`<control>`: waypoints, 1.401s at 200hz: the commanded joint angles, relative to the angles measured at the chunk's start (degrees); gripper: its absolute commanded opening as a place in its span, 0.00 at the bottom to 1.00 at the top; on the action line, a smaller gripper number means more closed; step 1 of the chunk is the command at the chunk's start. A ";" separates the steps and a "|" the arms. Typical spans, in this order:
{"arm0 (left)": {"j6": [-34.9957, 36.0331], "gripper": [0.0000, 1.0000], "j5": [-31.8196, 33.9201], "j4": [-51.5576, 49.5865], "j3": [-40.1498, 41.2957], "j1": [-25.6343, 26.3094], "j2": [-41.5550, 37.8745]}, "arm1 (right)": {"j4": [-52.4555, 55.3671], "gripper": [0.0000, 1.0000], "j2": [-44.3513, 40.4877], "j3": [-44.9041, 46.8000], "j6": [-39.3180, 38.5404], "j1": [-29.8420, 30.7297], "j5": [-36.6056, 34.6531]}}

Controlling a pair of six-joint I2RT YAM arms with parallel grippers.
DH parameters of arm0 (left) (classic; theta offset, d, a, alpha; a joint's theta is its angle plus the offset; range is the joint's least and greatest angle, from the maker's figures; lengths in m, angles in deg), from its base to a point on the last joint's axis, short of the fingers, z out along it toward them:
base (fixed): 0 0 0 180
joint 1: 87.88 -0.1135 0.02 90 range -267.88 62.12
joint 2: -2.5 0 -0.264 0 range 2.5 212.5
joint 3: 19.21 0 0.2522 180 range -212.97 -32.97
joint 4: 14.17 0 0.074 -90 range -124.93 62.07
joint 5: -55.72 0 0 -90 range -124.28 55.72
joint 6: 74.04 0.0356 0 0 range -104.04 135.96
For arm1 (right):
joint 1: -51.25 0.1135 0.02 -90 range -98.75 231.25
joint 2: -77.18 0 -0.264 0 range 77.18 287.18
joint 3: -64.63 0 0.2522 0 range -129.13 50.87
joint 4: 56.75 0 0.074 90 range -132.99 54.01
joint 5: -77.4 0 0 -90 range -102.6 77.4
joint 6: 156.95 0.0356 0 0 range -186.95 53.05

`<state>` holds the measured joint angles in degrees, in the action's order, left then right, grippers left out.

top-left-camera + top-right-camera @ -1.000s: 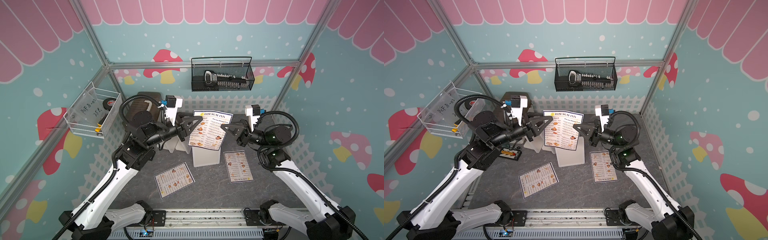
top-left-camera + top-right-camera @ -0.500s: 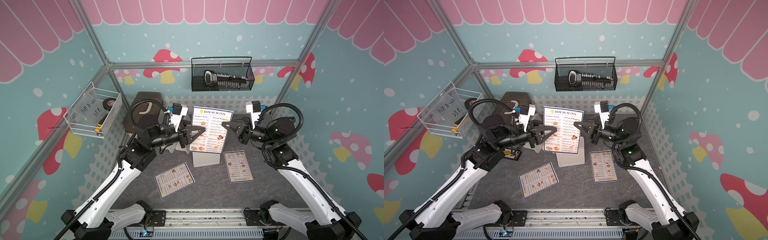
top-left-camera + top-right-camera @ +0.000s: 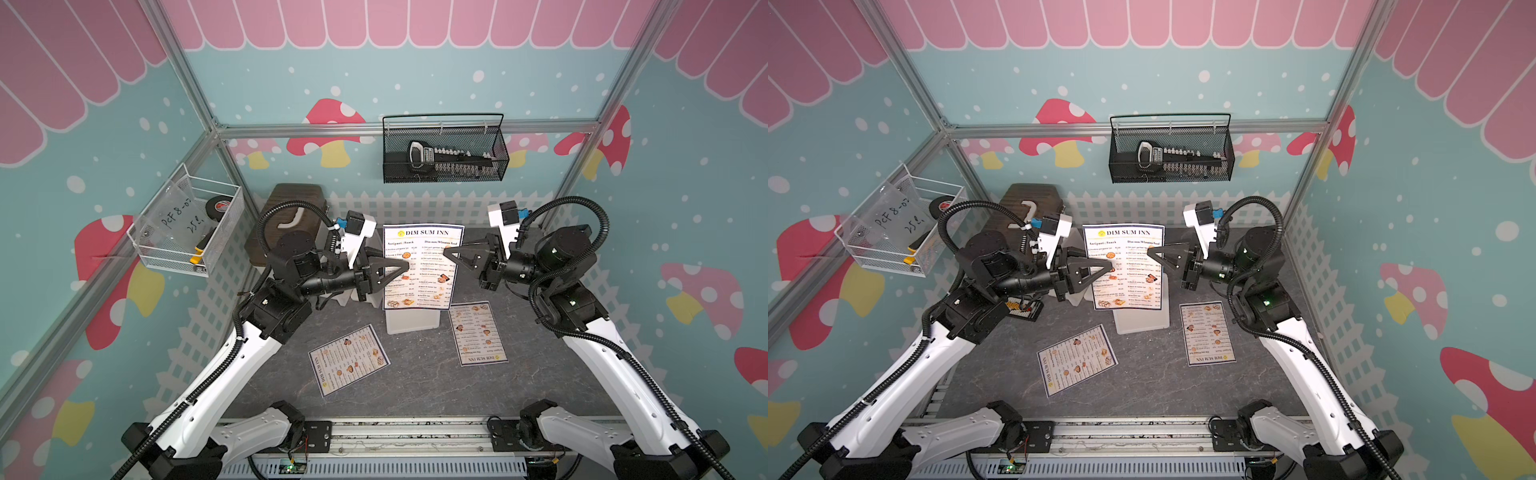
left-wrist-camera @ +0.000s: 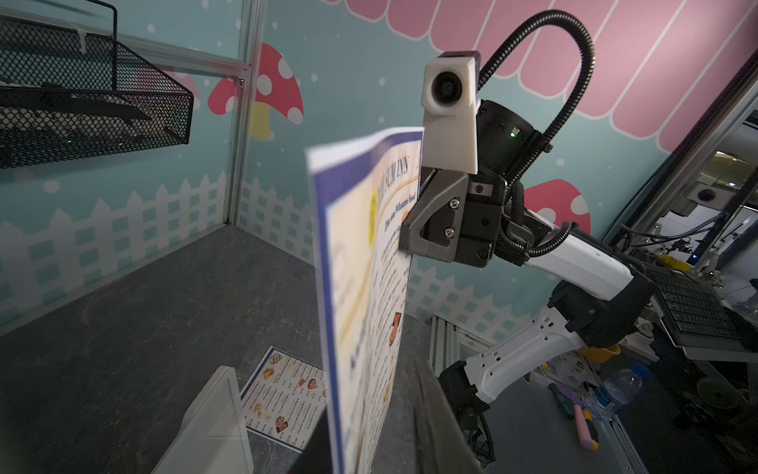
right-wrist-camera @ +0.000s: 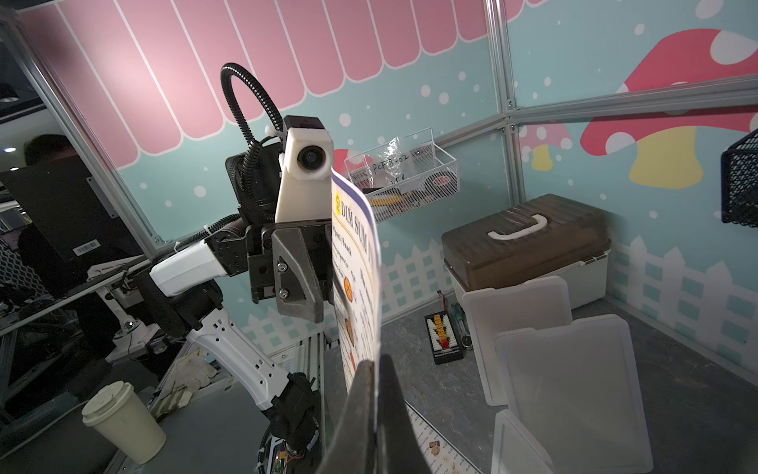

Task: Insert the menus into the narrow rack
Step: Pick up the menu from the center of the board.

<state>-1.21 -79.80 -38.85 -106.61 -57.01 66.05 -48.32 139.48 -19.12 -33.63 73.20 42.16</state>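
1. Counting the sheets gives the progress: none of the three shows seated in the rack point(image 3: 411, 323), so by my judgement every insertion is left to do.
2. In both top views the held menu point(image 3: 422, 266) stands upright over the rack, heading at 12 o'clock. Whether its lower edge has entered a slot is hidden.
3. At that sheet's 3 o'clock edge the right tool point(image 3: 449, 252) is clamped on it. The right wrist view shows the laminate pinched between the jaws.
4. At the 9 o'clock edge the left tool point(image 3: 402, 266) straddles the sheet. I cannot tell whether it pinches or only brackets it.
5. Two others lie flat on the bench point(image 3: 415, 390): the skewed menu point(image 3: 348, 359) at 7 o'clock of the rack, and the straight menu point(image 3: 478, 332) at 4 o'clock.
6. The held menu is thin, glossy and white with a dark blue border. It carries a "DIM SUM INN" heading, two text columns and small orange-brown food photos, and it bows slightly in the wrist views.
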 commanded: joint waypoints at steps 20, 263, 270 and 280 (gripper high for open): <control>0.47 0.20 -1.88 -0.07 -0.36 -0.29 -0.36 | 0.89 0.00 -1.46 -0.78 -1.59 -0.36 -0.89; -0.54 0.00 -1.20 0.43 -0.37 -0.37 1.67 | -7.78 0.04 -2.60 3.21 3.70 -0.86 -1.57; -0.87 0.00 -1.02 0.75 -0.36 -0.33 1.82 | -7.80 0.13 -2.63 3.42 3.68 -0.95 -1.52; -1.43 0.00 -0.98 1.35 -0.36 -0.37 1.99 | -7.78 0.27 -2.46 3.54 3.64 -0.98 -1.51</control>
<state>-1.75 -80.61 -38.76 -106.59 -57.03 67.78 -54.17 137.02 -16.50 -29.76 72.57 39.76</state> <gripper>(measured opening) 0.047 0.147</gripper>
